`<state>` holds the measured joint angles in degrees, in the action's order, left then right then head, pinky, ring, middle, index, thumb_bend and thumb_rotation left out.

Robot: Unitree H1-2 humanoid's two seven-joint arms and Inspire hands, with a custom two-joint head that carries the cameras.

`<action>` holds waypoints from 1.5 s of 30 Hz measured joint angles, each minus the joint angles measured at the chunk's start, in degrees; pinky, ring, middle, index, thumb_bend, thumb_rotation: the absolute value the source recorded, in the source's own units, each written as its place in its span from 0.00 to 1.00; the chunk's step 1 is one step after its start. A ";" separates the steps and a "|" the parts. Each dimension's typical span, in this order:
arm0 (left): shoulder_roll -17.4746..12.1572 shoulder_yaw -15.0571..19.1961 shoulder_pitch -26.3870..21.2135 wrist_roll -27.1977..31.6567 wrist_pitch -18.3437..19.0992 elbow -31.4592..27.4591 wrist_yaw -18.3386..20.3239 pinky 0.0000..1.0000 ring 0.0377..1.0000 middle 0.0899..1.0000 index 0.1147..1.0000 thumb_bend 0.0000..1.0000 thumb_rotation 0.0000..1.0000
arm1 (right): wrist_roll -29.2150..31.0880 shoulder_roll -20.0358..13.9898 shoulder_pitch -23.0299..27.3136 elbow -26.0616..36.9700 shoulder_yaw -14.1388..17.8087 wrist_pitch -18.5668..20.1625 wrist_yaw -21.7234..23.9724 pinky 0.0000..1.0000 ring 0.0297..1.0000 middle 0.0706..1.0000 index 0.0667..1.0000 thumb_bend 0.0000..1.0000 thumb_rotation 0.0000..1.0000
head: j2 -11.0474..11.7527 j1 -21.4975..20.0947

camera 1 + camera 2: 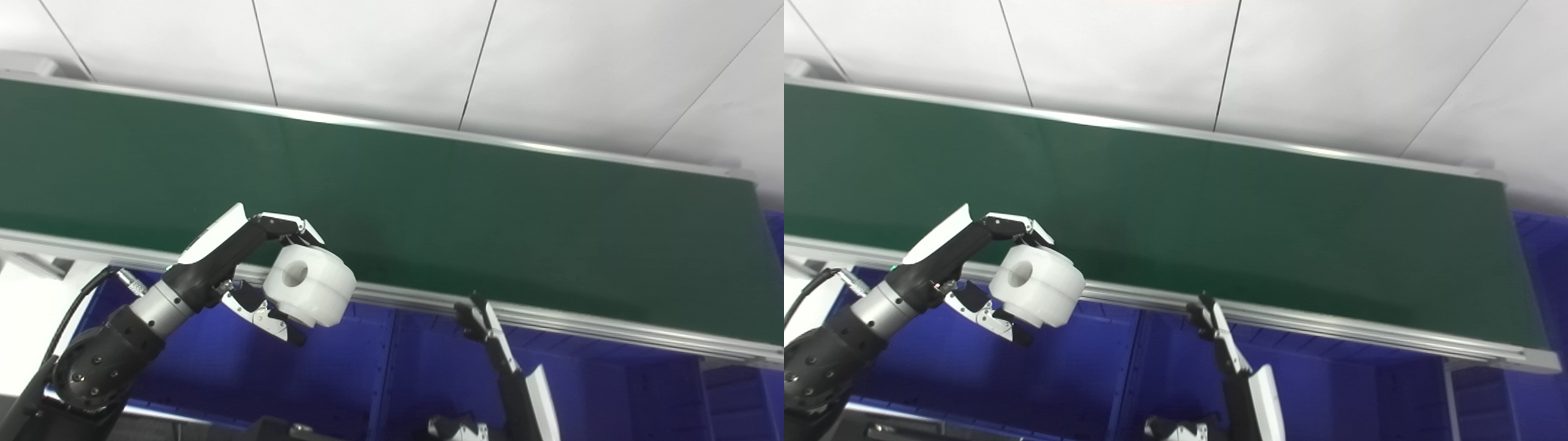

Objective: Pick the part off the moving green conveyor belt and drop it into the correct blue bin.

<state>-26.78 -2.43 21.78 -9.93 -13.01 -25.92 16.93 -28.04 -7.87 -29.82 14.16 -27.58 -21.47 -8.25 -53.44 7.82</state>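
A white round part with a hole through its middle is held off the belt by my left hand, fingers on top and thumb below. It hangs over the belt's near rail, above the left blue bin. The green conveyor belt runs bare across the view. My right hand stands upright below the rail with its fingers straight and nothing in it, over another blue bin.
The belt's aluminium near rail slopes down to the right. A divider wall separates the two blue bins. More blue bin walls show past the belt's right end. White wall panels rise behind the belt.
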 measured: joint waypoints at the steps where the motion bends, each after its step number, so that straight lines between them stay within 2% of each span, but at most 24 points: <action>1: 0.00 -0.13 0.53 -0.43 0.01 -0.22 0.24 0.42 0.41 0.47 0.43 0.50 0.00 | 0.01 0.18 -0.05 0.14 0.20 0.03 0.36 0.79 0.82 0.87 0.96 0.83 0.77 | 0.17 0.17; 7: -0.43 -1.28 2.58 -3.24 -0.42 0.49 1.98 0.44 0.42 0.47 0.43 0.50 0.00 | 0.14 1.51 -0.63 0.24 0.77 0.06 1.74 0.78 0.81 0.86 0.96 0.85 0.78 | 0.79 0.88; 12: -2.00 -3.19 1.80 -7.06 -2.18 9.58 3.22 0.48 0.43 0.46 0.42 0.50 0.00 | 0.08 2.09 -0.65 0.23 0.97 0.05 2.80 0.78 0.81 0.85 0.96 0.85 0.78 | 2.46 1.06; 16: -2.10 -4.63 0.20 -10.17 -2.08 13.60 3.49 0.48 0.42 0.46 0.43 0.50 0.00 | -0.11 2.34 -0.54 0.02 1.07 0.05 2.94 0.78 0.81 0.86 0.96 0.85 0.79 | 3.51 0.79; 21: -1.48 -7.31 -2.44 -16.12 3.43 16.78 4.35 0.46 0.40 0.46 0.45 0.50 0.00 | -0.49 2.40 -0.55 -0.37 1.07 0.00 3.01 0.76 0.81 0.86 0.96 0.84 0.78 | 4.39 0.70; 24: -0.37 -8.96 -3.62 -21.40 9.71 16.51 5.27 0.48 0.40 0.45 0.46 0.50 0.00 | -0.62 2.41 -0.63 -0.93 1.05 -0.12 3.00 0.75 0.81 0.85 0.95 0.84 0.78 | 5.01 0.44; 26: 0.35 -10.04 -4.15 -24.03 12.46 16.66 5.60 0.49 0.39 0.46 0.47 0.50 0.00 | -0.77 2.42 -0.66 -1.04 1.04 -0.21 2.96 0.75 0.81 0.86 0.95 0.84 0.78 | 5.10 0.44; 27: 0.51 -11.33 -4.81 -27.07 14.74 16.68 6.19 0.53 0.57 0.63 0.64 0.59 0.12 | -0.99 2.45 -0.84 -1.04 1.04 -0.26 2.90 0.75 0.80 0.86 0.95 0.85 0.78 | 5.18 0.35; 28: 0.51 -12.00 -5.18 -28.37 15.73 16.79 6.73 0.56 0.64 0.71 0.74 0.64 0.28 | -1.14 2.44 -0.92 -1.04 1.01 -0.28 2.90 0.75 0.81 0.86 0.95 0.85 0.78 | 5.19 0.00; 29: 0.47 -12.51 -5.40 -29.68 16.60 16.68 7.22 0.57 0.67 0.74 0.77 0.66 0.34 | -1.22 2.45 -1.00 -1.05 1.01 -0.29 2.89 0.76 0.81 0.86 0.95 0.85 0.78 | 5.19 0.00; 30: 0.46 -13.60 -5.93 -32.26 18.78 16.62 8.31 0.62 0.73 0.80 0.83 0.69 0.42 | -1.33 2.46 -1.15 -1.06 1.01 -0.32 2.86 0.76 0.81 0.86 0.95 0.84 0.78 | 5.19 0.00; 33: 0.42 -14.21 -6.28 -33.95 21.41 16.20 9.44 0.85 0.91 0.94 0.92 0.81 0.65 | -1.59 2.48 -1.50 -1.08 1.02 -0.34 2.79 0.76 0.81 0.86 0.96 0.85 0.77 | 5.19 -0.97; 37: -0.47 -13.50 -5.00 -31.26 21.74 11.66 10.82 0.91 0.96 0.99 0.97 0.90 0.76 | -1.69 2.45 -2.12 -1.06 1.13 -0.34 2.78 0.77 0.82 0.87 0.96 0.84 0.76 | 5.01 -2.45; 38: -0.64 -13.00 -4.29 -29.39 21.97 10.14 11.53 0.91 0.97 1.00 0.98 0.95 0.78 | -1.70 2.43 -2.21 -0.99 1.28 -0.34 2.78 0.79 0.84 0.88 0.97 0.85 0.75 | 5.10 -3.24; 40: -0.72 -11.73 -2.41 -25.06 22.34 6.67 12.45 0.90 0.98 1.00 0.99 0.96 0.77 | -1.59 2.38 -2.57 -0.55 1.73 -0.32 2.80 0.79 0.84 0.89 0.97 0.85 0.75 | 5.10 -3.25; 43: -0.74 -9.16 0.79 -14.72 22.19 2.25 13.57 0.90 0.99 1.00 0.99 0.97 0.72 | -0.63 2.01 -3.60 1.08 2.46 -0.25 3.05 0.81 0.86 0.91 0.98 0.86 0.75 | 5.01 -5.09; 45: -1.00 -7.62 2.55 -8.12 20.67 0.76 14.08 0.90 0.99 1.00 0.98 0.95 0.67 | 0.39 1.50 -4.41 2.41 2.88 -0.15 3.55 0.81 0.87 0.92 0.98 0.88 0.75 | 4.92 -6.85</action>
<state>-27.78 -10.06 24.33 -18.05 7.65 -25.16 31.00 -27.65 -6.37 -34.23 16.57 -24.70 -21.62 -4.71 -48.51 0.98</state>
